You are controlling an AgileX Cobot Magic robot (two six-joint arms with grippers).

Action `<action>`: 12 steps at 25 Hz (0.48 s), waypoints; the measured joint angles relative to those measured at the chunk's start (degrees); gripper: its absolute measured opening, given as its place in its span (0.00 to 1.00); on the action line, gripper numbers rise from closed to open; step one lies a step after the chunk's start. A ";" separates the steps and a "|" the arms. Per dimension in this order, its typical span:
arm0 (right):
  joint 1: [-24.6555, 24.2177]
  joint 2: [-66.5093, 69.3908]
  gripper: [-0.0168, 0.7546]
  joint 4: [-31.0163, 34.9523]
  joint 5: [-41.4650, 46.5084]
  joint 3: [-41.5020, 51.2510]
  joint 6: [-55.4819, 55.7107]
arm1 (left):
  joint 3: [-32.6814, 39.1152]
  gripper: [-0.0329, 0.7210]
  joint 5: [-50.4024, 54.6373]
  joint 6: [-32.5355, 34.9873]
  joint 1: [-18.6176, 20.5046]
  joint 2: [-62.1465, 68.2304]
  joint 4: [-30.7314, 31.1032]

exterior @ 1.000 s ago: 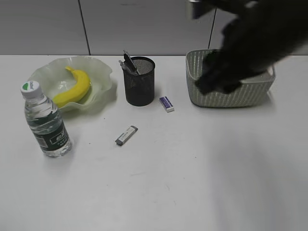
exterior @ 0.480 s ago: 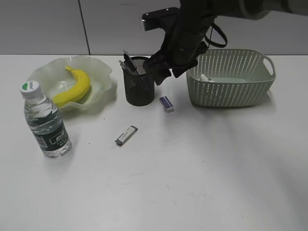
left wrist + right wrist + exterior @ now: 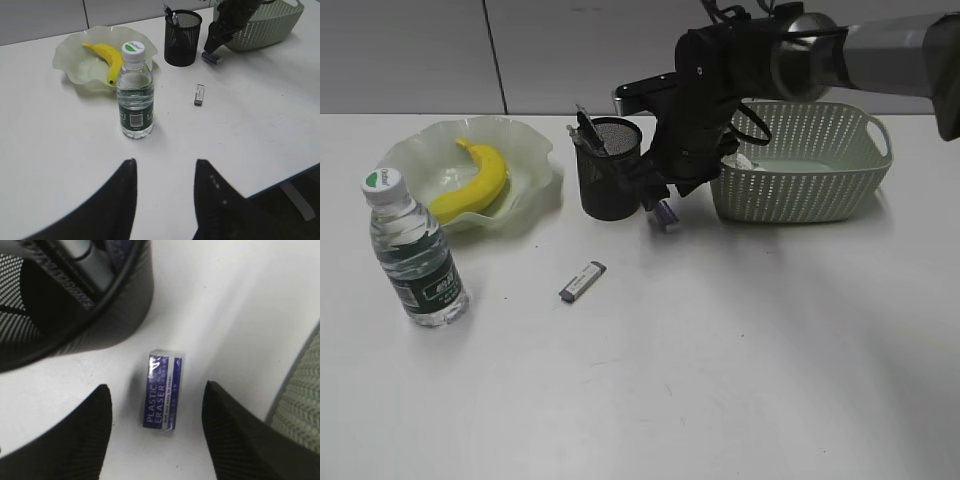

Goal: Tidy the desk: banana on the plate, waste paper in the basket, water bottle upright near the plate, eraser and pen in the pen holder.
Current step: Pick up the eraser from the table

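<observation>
The banana lies on the pale-green plate. The water bottle stands upright in front of the plate. The black mesh pen holder holds pens. My right gripper is open, low over the desk, with a finger on each side of the blue eraser next to the pen holder. The waste paper lies in the basket. My left gripper is open and empty, hovering near the desk's front edge in front of the bottle.
A small grey and white stick-shaped object lies on the desk in front of the pen holder; it also shows in the left wrist view. The basket's wall is close to my right finger.
My right arm moved from above the basket leftward and down to the eraser beside the pen holder. Everything else stayed put.
</observation>
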 joint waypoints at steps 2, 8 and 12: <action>-0.22 0.37 0.61 0.00 -1.07 -0.07 0.06 | 0.00 0.43 0.00 0.00 0.00 0.00 0.00; -0.42 1.84 0.61 0.21 -2.97 -0.49 -0.03 | 0.00 0.43 0.00 0.00 0.00 0.00 0.00; -0.42 2.21 0.61 0.25 -3.83 -0.63 -0.21 | 0.00 0.43 0.00 0.00 0.00 0.00 0.00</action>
